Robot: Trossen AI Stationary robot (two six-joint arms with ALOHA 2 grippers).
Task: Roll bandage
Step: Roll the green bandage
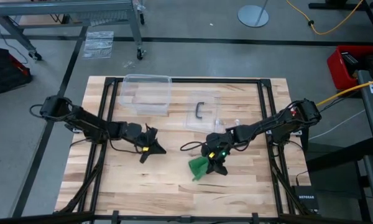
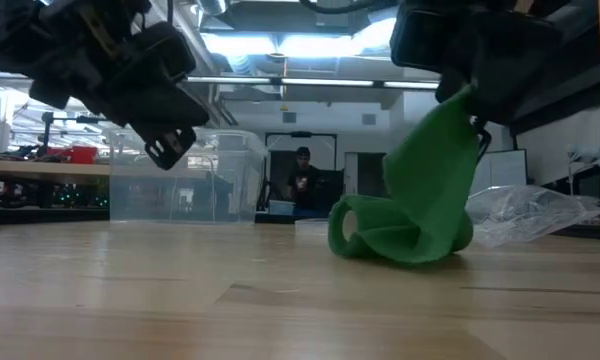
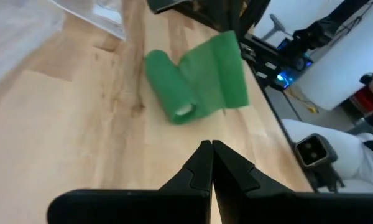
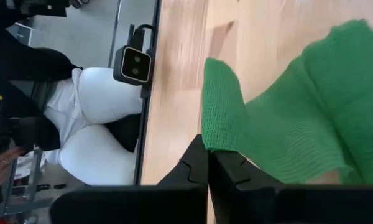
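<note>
The bright green bandage (image 1: 199, 168) lies near the table's middle, partly wound. Its small roll (image 2: 358, 236) rests on the wood, and the loose strip (image 2: 435, 170) rises from it to my right gripper (image 1: 214, 162), which is shut on the strip's upper end. The left wrist view shows the roll (image 3: 173, 93) lying on its side, its open end facing the camera. My left gripper (image 1: 150, 153) hovers shut and empty above the table, to the left of the bandage and pointing toward it. My right gripper pinches the free end of the bandage strip (image 4: 206, 144) between its two shut fingers, at the cloth's edge. The fingers slant down from the table's right side. The strip hangs below them, loosely creased, with the rolled part on the table.
A clear plastic box (image 1: 146, 93) stands at the far left of the table. A clear plastic bag (image 1: 202, 113) lies beside it, just behind the bandage. Bare wood stretches between my two grippers and toward the near edge. A person (image 2: 302, 180) stands in the room beyond the table.
</note>
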